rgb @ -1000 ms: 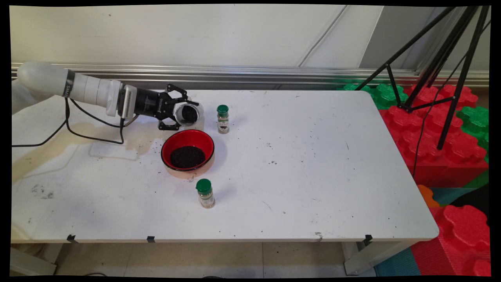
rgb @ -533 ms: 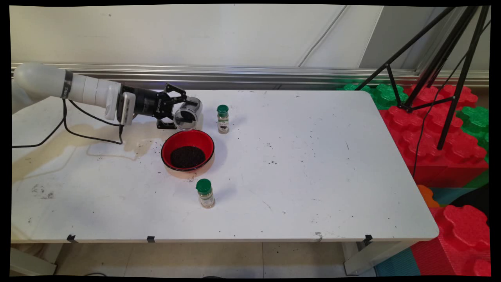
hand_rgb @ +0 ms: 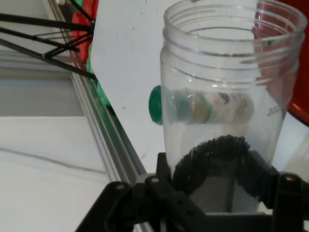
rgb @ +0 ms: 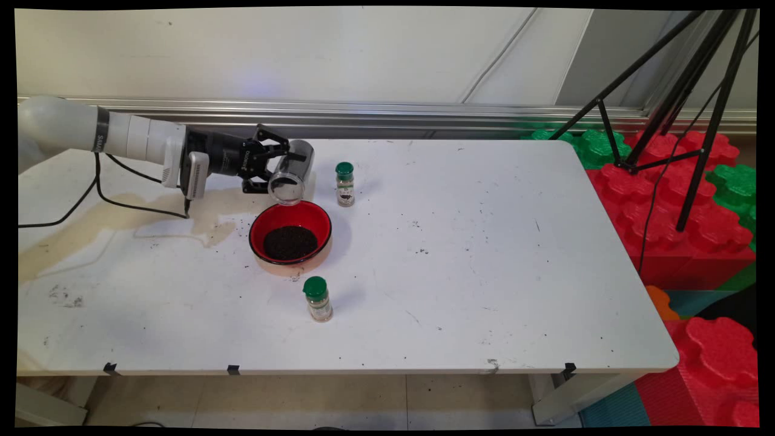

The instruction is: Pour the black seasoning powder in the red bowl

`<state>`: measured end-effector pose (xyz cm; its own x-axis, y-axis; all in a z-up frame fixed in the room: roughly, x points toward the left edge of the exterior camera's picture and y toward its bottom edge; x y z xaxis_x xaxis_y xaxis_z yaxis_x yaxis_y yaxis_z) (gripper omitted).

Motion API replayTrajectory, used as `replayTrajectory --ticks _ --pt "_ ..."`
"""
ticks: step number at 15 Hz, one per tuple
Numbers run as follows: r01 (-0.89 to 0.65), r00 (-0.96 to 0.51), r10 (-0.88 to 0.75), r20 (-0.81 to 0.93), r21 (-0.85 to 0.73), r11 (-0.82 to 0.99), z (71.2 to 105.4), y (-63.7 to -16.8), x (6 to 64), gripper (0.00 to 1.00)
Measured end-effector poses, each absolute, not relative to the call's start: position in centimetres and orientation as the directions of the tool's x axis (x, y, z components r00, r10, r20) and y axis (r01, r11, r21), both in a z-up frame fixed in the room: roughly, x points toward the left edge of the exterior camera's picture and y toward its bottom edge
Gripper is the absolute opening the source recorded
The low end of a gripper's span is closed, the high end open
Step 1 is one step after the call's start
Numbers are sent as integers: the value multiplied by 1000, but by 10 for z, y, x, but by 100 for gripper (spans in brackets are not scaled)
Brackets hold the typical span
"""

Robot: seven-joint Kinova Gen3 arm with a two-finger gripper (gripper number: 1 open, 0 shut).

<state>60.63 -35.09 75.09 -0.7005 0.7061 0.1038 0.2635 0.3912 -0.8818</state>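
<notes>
The clear jar [rgb: 292,175] was held in the gripper [rgb: 273,169], which was closed around its lower part. It lay nearly on its side, its long axis tilted, the open mouth turned down toward the red bowl [rgb: 290,232] just below. Some dark grains [hand_rgb: 212,154] were inside. A spice bottle [rgb: 345,184] stood beside it on the tabletop [rgb: 484,242]; another bottle [rgb: 317,298] stood nearer the front.

This looks like a robotics lab, not a home: a stained white rectangular work table [rgb: 484,254] stands against a bare pale wall with a metal rail [rgb: 393,112], beside a black camera tripod [rgb: 684,91] standing on large red and green foam building blocks [rgb: 696,206].
</notes>
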Motion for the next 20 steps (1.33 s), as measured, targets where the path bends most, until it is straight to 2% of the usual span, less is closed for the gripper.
replayTrajectory --ticks 20 --pt "540 -550 765 -335 -841 19 771 -344 590 0"
